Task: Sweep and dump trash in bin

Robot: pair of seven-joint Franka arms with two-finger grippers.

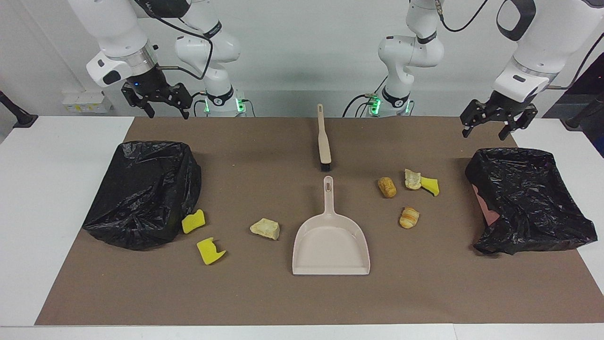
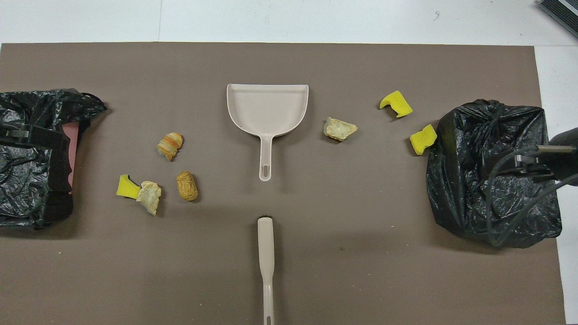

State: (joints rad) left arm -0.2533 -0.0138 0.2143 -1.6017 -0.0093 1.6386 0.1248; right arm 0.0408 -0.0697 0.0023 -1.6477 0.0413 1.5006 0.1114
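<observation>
In the facing view, your right gripper (image 1: 159, 100) hangs in the air at about 10 o'clock from the table's centre, over the strip of mat between the robots and the black-bagged bin (image 1: 144, 191); its fingers stand wide apart and hold nothing. Your left gripper (image 1: 498, 122) waits at about 2 o'clock, over the mat's edge just above the other bagged bin (image 1: 528, 198), fingers likewise spread and empty. The brush (image 1: 323, 139) lies at 12 o'clock from the dustpan (image 1: 331, 236), its long axis pointing straight at the robots, handle nearer to them, bristles toward the pan's handle; by my reading the right gripper sits somewhat closer to it. Trash (image 1: 408, 194) lies in two groups: four pieces at 2 o'clock of the pan, three at 9 o'clock near the first bin. In the overhead view, the brush handle (image 2: 266, 262) runs 6 to 12 o'clock, in line with the dustpan (image 2: 268, 108). The trash (image 2: 158, 176) shows at 8 o'clock of the pan, and more at 3 o'clock. Nothing is swept yet.
</observation>
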